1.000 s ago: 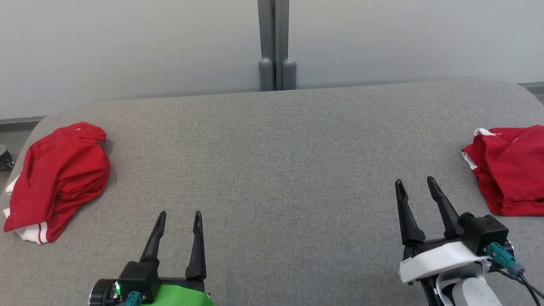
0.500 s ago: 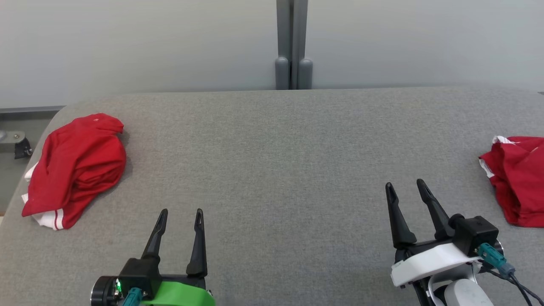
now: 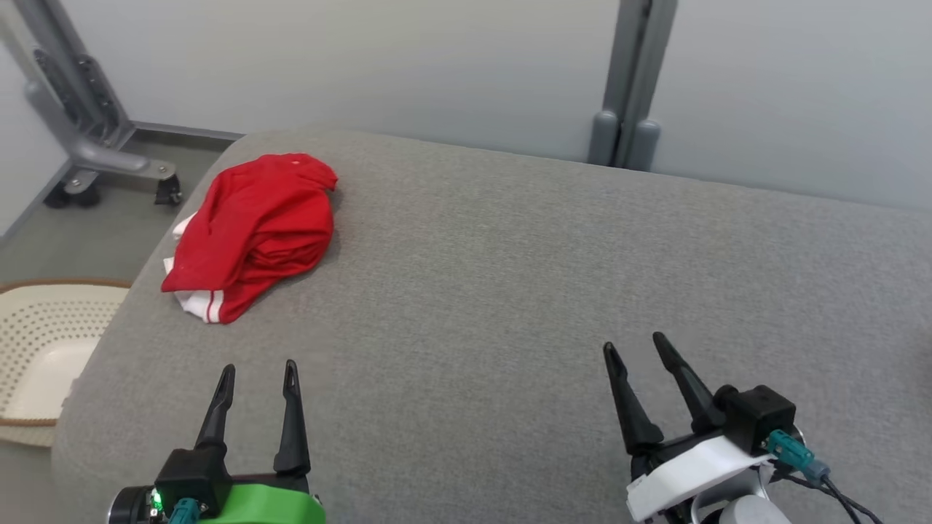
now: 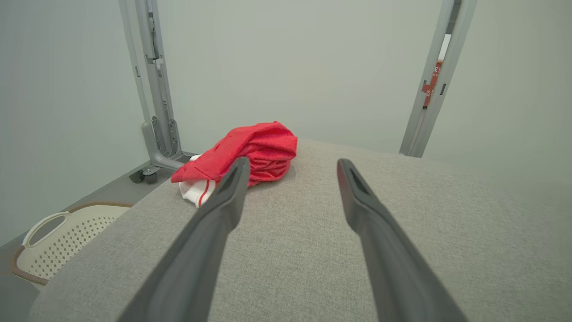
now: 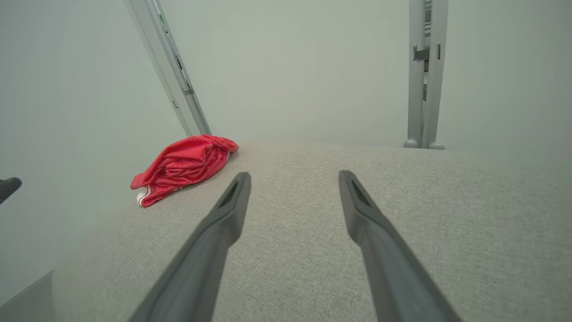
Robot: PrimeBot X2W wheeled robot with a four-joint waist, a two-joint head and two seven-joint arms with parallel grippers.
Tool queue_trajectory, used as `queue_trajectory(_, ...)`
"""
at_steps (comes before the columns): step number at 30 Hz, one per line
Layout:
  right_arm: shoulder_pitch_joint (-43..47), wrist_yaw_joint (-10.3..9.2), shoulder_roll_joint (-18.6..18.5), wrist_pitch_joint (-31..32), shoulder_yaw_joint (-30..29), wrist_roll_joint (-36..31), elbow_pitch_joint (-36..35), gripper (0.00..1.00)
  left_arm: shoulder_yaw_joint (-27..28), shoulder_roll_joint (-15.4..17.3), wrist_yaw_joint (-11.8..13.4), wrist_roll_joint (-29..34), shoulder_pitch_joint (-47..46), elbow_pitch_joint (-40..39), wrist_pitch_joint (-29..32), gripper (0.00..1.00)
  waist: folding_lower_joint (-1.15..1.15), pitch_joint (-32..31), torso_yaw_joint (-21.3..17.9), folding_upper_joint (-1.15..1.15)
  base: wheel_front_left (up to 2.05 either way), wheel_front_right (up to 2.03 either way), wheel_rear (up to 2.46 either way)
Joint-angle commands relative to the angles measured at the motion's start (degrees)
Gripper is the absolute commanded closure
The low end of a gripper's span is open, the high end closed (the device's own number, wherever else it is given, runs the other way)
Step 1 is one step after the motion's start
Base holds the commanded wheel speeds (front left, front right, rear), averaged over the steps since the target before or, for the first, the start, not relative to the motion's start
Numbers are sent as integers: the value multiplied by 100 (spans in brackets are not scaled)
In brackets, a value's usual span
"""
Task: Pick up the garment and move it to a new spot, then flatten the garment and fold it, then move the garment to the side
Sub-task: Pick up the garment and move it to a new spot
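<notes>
A: While the garment (image 3: 251, 233) lies bunched in the upper left of the head view, how much of the job would you call done?

B: None that I can see. It is a crumpled red heap with a white striped edge, sitting on the grey surface (image 3: 524, 276) close to its far left corner. It is not lifted, spread or folded. So the pick-up, the move to a new spot, the flattening, the folding and the last shift aside are all left to do.

A: And the hands?

B: The left hand (image 3: 258, 365) is at the lower left, its two dark fingers spread wide and pointing up the frame. It holds nothing and is well apart from the cloth. The right hand (image 3: 632, 342), at the lower right, is spread just as wide and is empty too.

A: Anything near the heap?

B: A pale perforated basket (image 3: 36, 349) stands on the floor at the left edge, and a grey wheeled stand (image 3: 87, 149) fills the upper left corner.

A: Which hand should go first?

B: The left, I judge; it is nearer.
</notes>
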Motion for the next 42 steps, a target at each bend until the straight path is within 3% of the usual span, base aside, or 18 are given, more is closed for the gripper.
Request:
queue_trajectory(1, -21, -9, -10, -17, 77, 38, 35, 0, 74, 15, -33, 47, 96, -21, -2, 0, 0, -131, 568, 0, 0, 0, 0)
queue_trajectory(10, 1, -9, -12, -17, 323, 208, 128, 0, 340, 14, -113, 142, 164, -106, -2, 0, 0, -223, 1092, 0, 0, 0, 0)
queue_trajectory(21, -37, -9, -13, -17, 344, 233, 159, 0, 462, 13, -87, 171, 190, -181, -2, 0, 0, -136, 1167, 0, 0, 0, 0)
queue_trajectory(27, -135, -9, -13, -17, 271, 0, 120, 0, 597, 13, -20, 34, -75, -256, -2, 0, 0, 137, 1033, 0, 0, 0, 0)
queue_trajectory(34, -512, -9, -113, -17, 25, -512, -93, 0, 805, 12, 75, 160, -588, -135, -2, 0, 0, 889, 712, 0, 0, 0, 0)
queue_trajectory(42, -809, -9, -566, 39, -259, -824, -622, 0, 1206, 268, -230, 173, -1910, 857, -2, 0, 0, 1811, 423, 0, 0, 0, 0)
